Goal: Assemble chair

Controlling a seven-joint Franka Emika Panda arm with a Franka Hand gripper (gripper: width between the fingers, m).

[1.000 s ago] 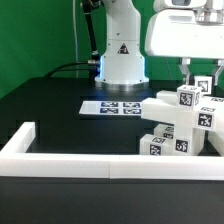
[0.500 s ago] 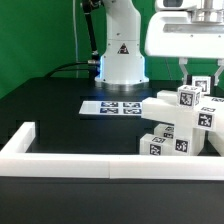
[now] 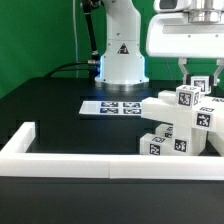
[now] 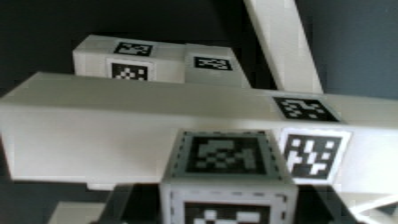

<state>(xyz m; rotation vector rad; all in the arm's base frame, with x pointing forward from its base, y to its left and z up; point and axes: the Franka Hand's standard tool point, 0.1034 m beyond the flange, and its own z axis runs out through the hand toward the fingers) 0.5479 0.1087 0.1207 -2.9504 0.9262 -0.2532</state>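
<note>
The partly built chair (image 3: 178, 122), white blocky parts with black-and-white tags, stands at the exterior view's right, behind the rail. My gripper (image 3: 200, 80) hangs over its top and is shut on a small tagged cube (image 3: 201, 85) that sits against the assembly. In the wrist view that cube (image 4: 228, 195) fills the space between my dark jaws, with my gripper (image 4: 228, 205) around it. Past it lies a broad white slab (image 4: 125, 115) carrying tags, and two tagged blocks (image 4: 134, 58) lie beyond that.
The marker board (image 3: 112, 106) lies flat mid-table in front of the robot base (image 3: 121, 55). A long low white rail (image 3: 90, 165) runs along the front and turns back at the exterior view's left. A green wall stands behind.
</note>
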